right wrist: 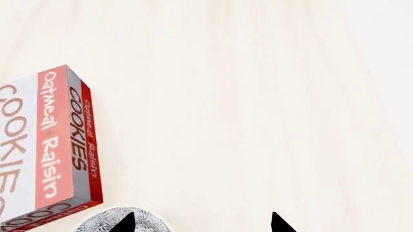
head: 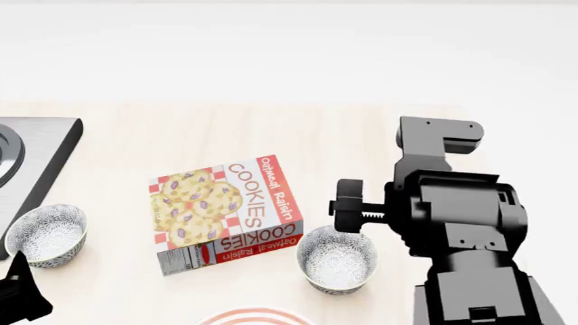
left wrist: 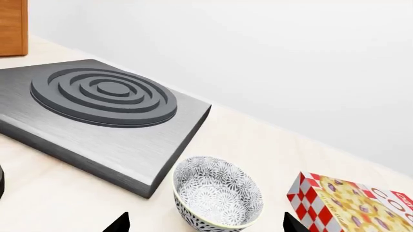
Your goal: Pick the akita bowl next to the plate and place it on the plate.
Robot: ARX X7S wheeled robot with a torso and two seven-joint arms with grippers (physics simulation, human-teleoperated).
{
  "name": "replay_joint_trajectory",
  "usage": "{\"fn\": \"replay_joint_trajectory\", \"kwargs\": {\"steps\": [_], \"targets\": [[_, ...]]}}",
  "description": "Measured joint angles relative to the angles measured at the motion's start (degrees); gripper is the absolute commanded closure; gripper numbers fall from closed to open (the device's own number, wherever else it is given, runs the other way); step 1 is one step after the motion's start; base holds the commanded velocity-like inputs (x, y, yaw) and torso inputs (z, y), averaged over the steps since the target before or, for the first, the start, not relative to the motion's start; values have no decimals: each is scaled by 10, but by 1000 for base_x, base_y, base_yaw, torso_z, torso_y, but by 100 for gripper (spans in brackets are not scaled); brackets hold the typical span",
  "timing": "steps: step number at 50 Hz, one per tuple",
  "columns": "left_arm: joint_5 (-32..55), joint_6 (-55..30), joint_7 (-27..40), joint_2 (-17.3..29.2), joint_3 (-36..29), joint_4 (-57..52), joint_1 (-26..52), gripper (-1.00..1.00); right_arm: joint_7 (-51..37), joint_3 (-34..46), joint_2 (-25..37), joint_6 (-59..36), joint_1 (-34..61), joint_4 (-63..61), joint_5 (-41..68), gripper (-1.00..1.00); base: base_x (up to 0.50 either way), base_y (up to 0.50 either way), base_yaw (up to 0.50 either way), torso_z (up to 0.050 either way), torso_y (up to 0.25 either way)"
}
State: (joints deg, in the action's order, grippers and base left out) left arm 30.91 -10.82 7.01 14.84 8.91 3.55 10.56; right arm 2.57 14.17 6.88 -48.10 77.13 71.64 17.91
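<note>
- Two akita bowls sit untouched; ours, the akita bowl (head: pixel 337 259), rests near the counter's front edge, just behind the plate (head: pixel 256 317).
- We keep both grippers, left gripper (left wrist: pixel 205 223) and right gripper (right wrist: pixel 201 221), spread and empty; grasping and placing remain.

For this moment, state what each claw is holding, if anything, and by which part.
Nothing is held. The left claw is open with the far akita bowl beyond its tips; the right claw is open above the akita bowl near the plate.
</note>
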Motion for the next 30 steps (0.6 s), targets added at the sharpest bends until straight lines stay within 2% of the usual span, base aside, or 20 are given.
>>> {"fn": "replay_joint_trajectory", "kwargs": {"steps": [30], "targets": [[6, 5, 0, 3, -3, 7, 1, -100, 36, -141, -24, 10, -27, 32, -134, -100, 0, 0, 0, 0, 0]]}}
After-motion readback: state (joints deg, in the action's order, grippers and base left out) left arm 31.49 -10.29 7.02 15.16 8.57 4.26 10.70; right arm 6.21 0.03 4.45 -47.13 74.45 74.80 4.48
